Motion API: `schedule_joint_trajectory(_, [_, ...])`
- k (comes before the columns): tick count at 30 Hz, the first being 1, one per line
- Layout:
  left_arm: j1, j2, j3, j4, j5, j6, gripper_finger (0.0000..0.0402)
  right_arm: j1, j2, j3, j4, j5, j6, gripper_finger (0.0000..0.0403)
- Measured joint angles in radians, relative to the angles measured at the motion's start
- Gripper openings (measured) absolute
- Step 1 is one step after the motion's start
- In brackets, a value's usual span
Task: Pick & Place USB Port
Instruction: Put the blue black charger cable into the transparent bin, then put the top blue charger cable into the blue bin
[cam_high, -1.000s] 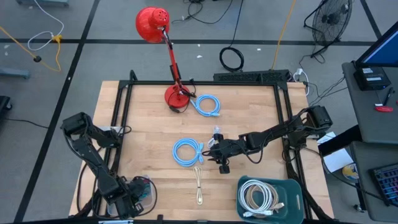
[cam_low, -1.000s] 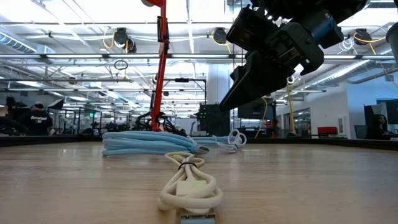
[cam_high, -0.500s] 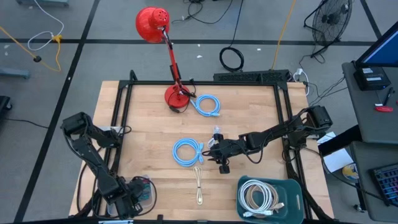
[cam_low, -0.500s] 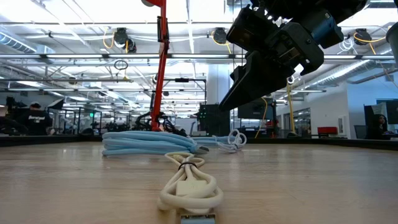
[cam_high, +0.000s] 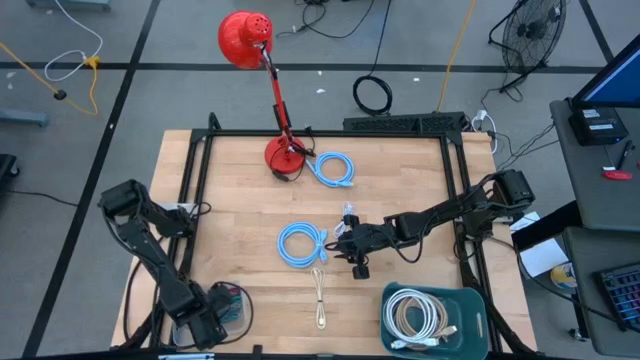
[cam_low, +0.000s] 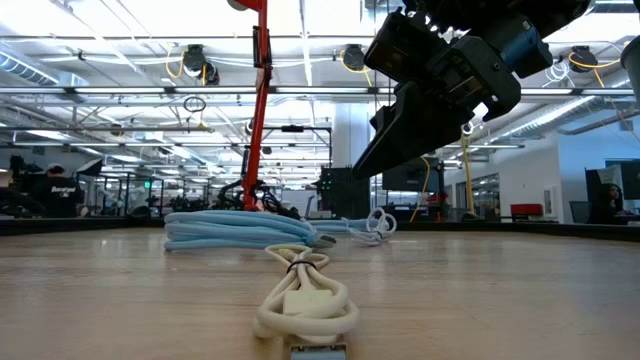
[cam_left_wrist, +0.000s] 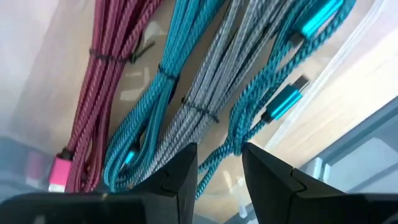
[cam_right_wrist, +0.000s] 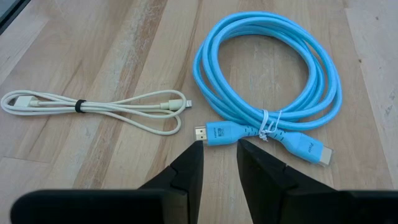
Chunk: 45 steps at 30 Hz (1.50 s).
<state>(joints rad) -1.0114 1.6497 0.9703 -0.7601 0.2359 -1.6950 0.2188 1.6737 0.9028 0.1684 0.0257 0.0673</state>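
Now right gripper (cam_right_wrist: 217, 163) hovers mid-table, fingers slightly parted, empty, over coiled light-blue cable (cam_right_wrist: 268, 74); descend straight, straddle blue plug (cam_right_wrist: 227, 133), close firmly. Left gripper (cam_left_wrist: 219, 167) at table's front-left corner, parted, empty, above braided cables.

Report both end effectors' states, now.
Left end effector: open, empty, over bundled cables in a clear bin.
Right end effector: open, empty, above the blue cable.

Red lamp (cam_high: 247, 40); light-blue cable (cam_right_wrist: 273, 81); teal bin (cam_high: 470, 300)
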Motion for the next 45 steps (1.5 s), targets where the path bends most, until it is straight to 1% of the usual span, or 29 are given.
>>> schedule_joint_trajectory(6, [0.032, 0.000, 0.003, -0.001, -0.008, 0.061, 0.0129, 0.000, 0.000, 0.000, 0.000, 0.000, 0.000, 0.0089])
schedule_joint_trajectory(10, [0.046, 0.000, 0.036, -0.031, -0.015, 0.106, 0.0129, 0.000, 0.000, 0.000, 0.000, 0.000, 0.000, 0.0089])
schedule_joint_trajectory(16, [0.051, 0.000, 0.140, -0.229, -0.048, 0.129, 0.0129, 0.000, 0.000, 0.000, 0.000, 0.000, 0.000, 0.0089])
schedule_joint_trajectory(20, [0.051, -0.001, 0.238, -0.421, -0.103, 0.134, 0.0129, 0.000, 0.000, 0.000, 0.000, 0.000, 0.000, 0.0089])
schedule_joint_trajectory(24, [0.054, -0.001, 0.331, -0.612, -0.254, 0.137, 0.0129, 0.000, 0.000, 0.000, 0.000, 0.000, 0.000, 0.0089])
schedule_joint_trajectory(29, [0.080, -0.002, 0.402, -0.805, -0.465, 0.070, 0.0129, 0.000, 0.000, 0.000, -0.001, 0.013, 0.005, 0.0089])
schedule_joint_trajectory(31, [0.099, -0.004, 0.406, -0.814, -0.555, 0.048, 0.0129, 0.000, 0.000, 0.000, -0.003, 0.054, 0.021, 0.0089])
schedule_joint_trajectory(34, [0.134, -0.009, 0.406, -0.799, -0.696, 0.074, 0.0129, 0.000, -0.009, 0.000, -0.016, 0.108, 0.026, 0.0089])
schedule_joint_trajectory(37, [0.173, -0.009, 0.406, -0.802, -0.814, 0.091, 0.0129, 0.002, -0.038, 0.000, -0.037, 0.179, 0.033, 0.0089])
schedule_joint_trajectory(41, [0.223, -0.009, 0.406, -0.804, -0.996, 0.095, 0.0129, 0.008, -0.101, -0.001, -0.120, 0.303, 0.044, 0.0089])
schedule_joint_trajectory(43, [0.249, -0.009, 0.406, -0.803, -1.083, 0.095, 0.0129, 0.011, -0.138, 0.002, -0.163, 0.383, 0.050, 0.0089])
schedule_joint_trajectory(45, [0.280, -0.009, 0.406, -0.802, -1.141, 0.085, 0.0129, 0.018, -0.179, -0.001, -0.244, 0.474, 0.068, 0.0089])
